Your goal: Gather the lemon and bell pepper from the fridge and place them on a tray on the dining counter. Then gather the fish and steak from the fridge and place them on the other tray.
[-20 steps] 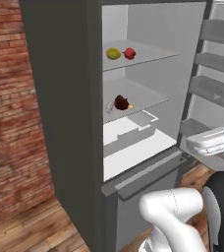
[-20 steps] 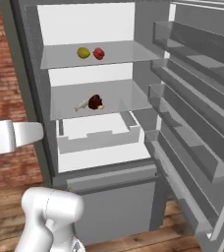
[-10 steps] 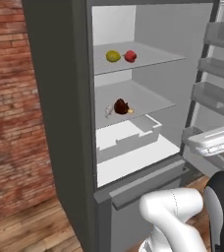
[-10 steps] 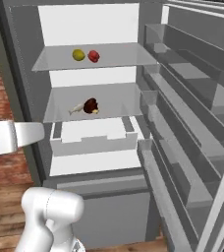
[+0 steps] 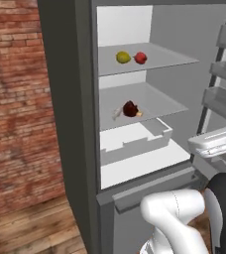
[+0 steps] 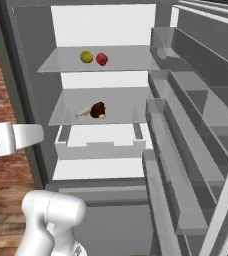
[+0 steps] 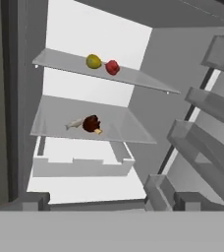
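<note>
The fridge [image 6: 31, 75] stands open, nothing gathered yet — all four items remain. Steak [image 6: 98, 109] and fish [image 6: 84, 112] lie touching at frame centre, lemon [image 6: 86, 57] and pepper [image 6: 101, 59] upper centre. The gripper is released, empty.

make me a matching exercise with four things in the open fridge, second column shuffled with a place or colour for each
Things:
1. lemon
2. bell pepper
3. steak
4. fish

Descriptions:
A. dark brown-red chunk on the middle glass shelf
B. yellow, on the top glass shelf
C. pale silver-grey, lying against the dark chunk on the middle shelf
D. red, on the top shelf beside the yellow fruit

Pairs: 1-B, 2-D, 3-A, 4-C
</note>
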